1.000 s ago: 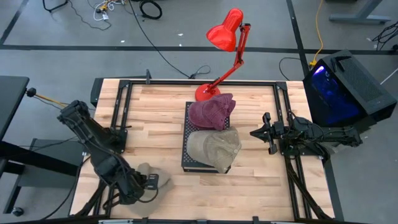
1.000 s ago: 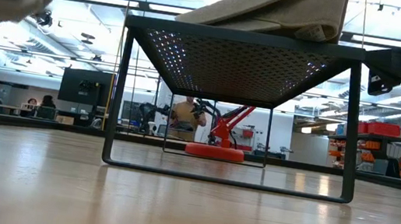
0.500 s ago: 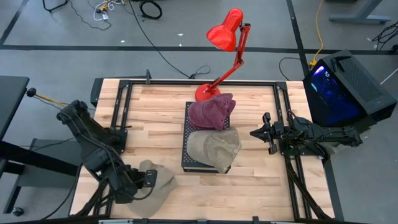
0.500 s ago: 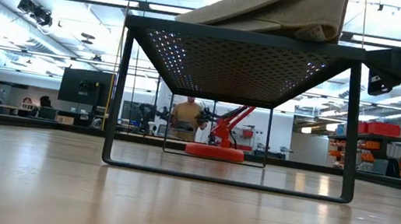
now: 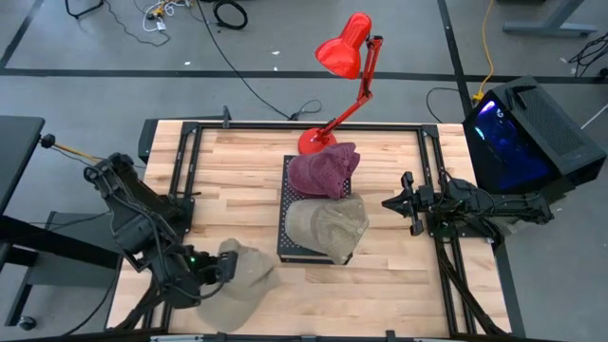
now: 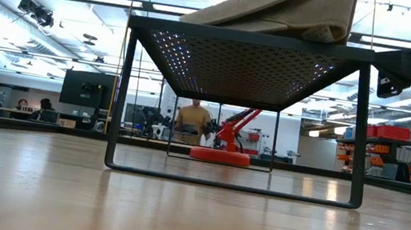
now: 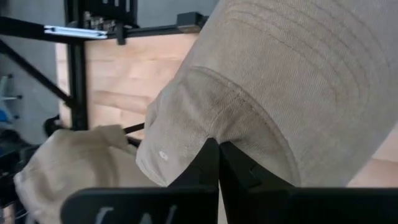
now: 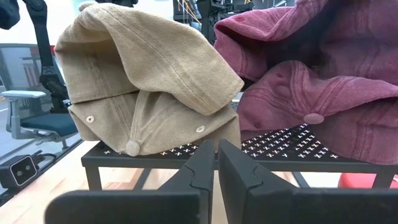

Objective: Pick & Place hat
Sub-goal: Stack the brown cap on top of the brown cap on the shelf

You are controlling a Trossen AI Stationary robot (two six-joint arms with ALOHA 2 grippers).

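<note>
My left gripper (image 5: 217, 269) hangs over the table's near left corner, shut on a tan hat (image 5: 245, 283) whose stitched brim (image 7: 311, 62) fills the left wrist view. A black mesh rack (image 5: 282, 249) stands mid-table. A maroon hat (image 5: 323, 171) rests on its far half and a second tan hat (image 5: 328, 226) on its near half, both lying on the mesh (image 8: 273, 140). My right gripper (image 5: 388, 202) waits at the table's right side, level, shut and holding nothing, pointing at the rack. My left gripper pinches the tan hat between its two shut fingers (image 7: 217, 146), at a cloth fold (image 7: 205, 124) beside the stitched brim. The fingers slant downward at it. The hat is lifted clear of the table and spreads out past the fingertips, slack.
A red desk lamp (image 5: 347, 47) stands with its base (image 5: 312, 142) at the table's far edge behind the rack. A black box with a blue-lit screen (image 5: 522, 133) sits beyond the right edge. Bare wood lies between the rack and my left arm.
My left gripper has risen with the tan hat and tipped its wrist. The hat has come up off the table and out of the top of the low view, and it looks larger and more spread out from above.
</note>
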